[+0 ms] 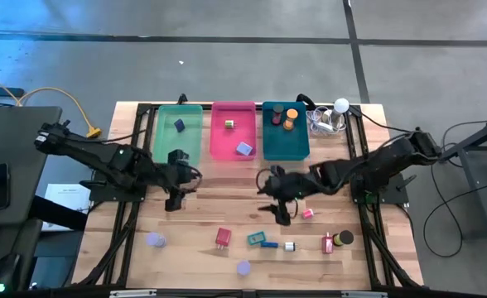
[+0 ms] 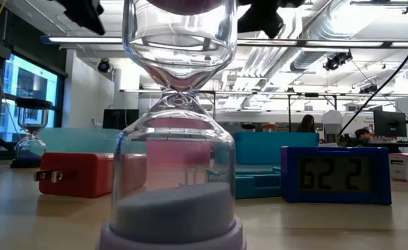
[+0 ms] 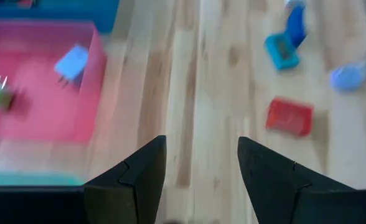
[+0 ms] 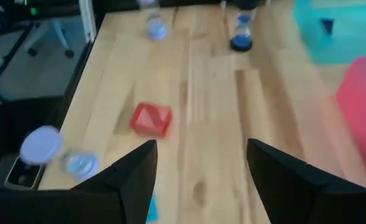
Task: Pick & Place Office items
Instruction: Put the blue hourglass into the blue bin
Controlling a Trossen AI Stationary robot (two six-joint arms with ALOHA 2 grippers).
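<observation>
Small office items lie scattered on the near half of the wooden table: a red plug block [image 1: 223, 237], a teal piece [image 1: 256, 239], a blue piece [image 1: 268, 244], a second red block [image 1: 328, 242], a dark cap [image 1: 344, 237] and two lavender discs [image 1: 154, 240] [image 1: 243, 267]. The low view shows a lavender disc is the base of a clear hourglass [image 2: 180, 208]. My left gripper [image 1: 177, 197] [image 3: 201, 158] hovers open near the green tray's near edge. My right gripper [image 1: 278, 207] [image 4: 201, 168] hovers open at the table's middle, beside a small pink piece [image 1: 307, 213]. Neither holds anything.
Green [image 1: 162, 132], pink [image 1: 219, 132] and teal [image 1: 303, 136] trays stand side by side along the far edge, each with a few pieces inside. A white ball with cables [image 1: 341, 105] sits at the far right corner. A blue digital clock [image 2: 336, 173] stands upright in the low view.
</observation>
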